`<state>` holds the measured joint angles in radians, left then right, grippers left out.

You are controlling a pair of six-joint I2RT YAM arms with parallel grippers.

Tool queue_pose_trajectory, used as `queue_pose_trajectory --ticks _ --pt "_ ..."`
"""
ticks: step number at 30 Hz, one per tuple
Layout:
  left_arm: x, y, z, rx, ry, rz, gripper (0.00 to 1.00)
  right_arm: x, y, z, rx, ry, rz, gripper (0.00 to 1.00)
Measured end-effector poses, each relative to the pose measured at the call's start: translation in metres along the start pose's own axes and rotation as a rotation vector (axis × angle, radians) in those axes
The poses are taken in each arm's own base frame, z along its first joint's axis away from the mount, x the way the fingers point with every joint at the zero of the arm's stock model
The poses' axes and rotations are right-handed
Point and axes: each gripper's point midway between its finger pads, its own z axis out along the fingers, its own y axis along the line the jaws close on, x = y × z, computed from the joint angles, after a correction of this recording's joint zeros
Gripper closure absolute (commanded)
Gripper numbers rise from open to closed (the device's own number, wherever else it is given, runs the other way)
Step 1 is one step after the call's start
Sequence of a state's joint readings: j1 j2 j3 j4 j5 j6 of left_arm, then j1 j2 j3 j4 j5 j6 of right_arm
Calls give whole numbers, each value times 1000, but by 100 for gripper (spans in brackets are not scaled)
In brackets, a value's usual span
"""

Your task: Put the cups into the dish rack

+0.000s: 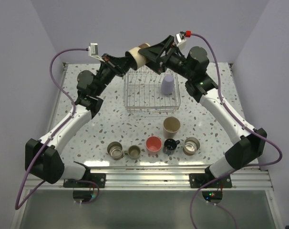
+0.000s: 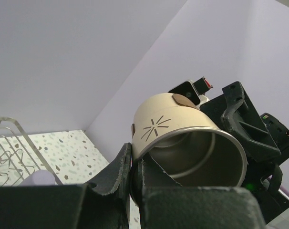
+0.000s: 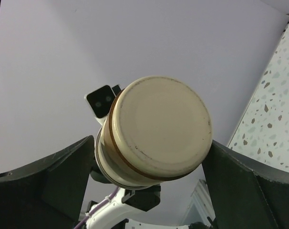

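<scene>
A silvery-beige metal cup (image 1: pixel 136 56) hangs on its side in the air above the far edge of the dish rack (image 1: pixel 151 98). My left gripper (image 1: pixel 129 61) is shut on its rim, one finger inside and one outside, as the left wrist view shows (image 2: pixel 134 160). My right gripper (image 1: pixel 151 53) is open, its fingers (image 3: pixel 54 181) standing either side of the cup's base (image 3: pixel 159 129). A lavender cup (image 1: pixel 168 84) stands upside down in the rack. On the table stand the tan cup (image 1: pixel 171 125), coral-pink cup (image 1: pixel 153 144), black mug (image 1: pixel 170 145) and three metal cups (image 1: pixel 115 150).
The metal cups on the table stand in a row near the front edge, two at the left (image 1: pixel 134 151) and one at the right (image 1: pixel 191 146). The back wall is close behind both grippers. The rack's wires (image 2: pixel 11 143) show low in the left wrist view.
</scene>
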<state>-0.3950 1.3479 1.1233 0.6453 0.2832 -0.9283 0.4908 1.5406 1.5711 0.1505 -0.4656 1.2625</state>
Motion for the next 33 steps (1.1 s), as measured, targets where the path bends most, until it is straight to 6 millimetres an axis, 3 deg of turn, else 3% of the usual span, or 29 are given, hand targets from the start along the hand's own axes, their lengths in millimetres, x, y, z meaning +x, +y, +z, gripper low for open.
queue_pose_trajectory --ticks 7,12,16,22,23,25,27,32,33 --pt "7 10 5 -11 9 -24 100 0 -11 8 9 2 30 6" --pt "6 9 5 -5 3 -25 100 -4 -7 14 -28 -9 63 5" --pt "3 7 5 2 -10 -21 100 -10 -3 22 -77 -29 110 18" --pt "2 10 7 -7 -20 -23 100 -15 -9 30 -92 -47 167 59" --pt "3 12 7 -10 -18 -24 96 -15 -10 30 -89 -47 167 73" --pt "5 14 9 -15 -14 -28 90 -15 -12 30 -82 -48 167 88" --pt "7 18 11 -24 -6 -25 73 -17 -16 30 -68 -56 156 100" --pt "19 31 14 -71 56 -17 28 -15 -30 31 26 -39 77 100" --pt "22 35 13 -88 72 -12 24 -16 -31 32 45 -37 51 100"
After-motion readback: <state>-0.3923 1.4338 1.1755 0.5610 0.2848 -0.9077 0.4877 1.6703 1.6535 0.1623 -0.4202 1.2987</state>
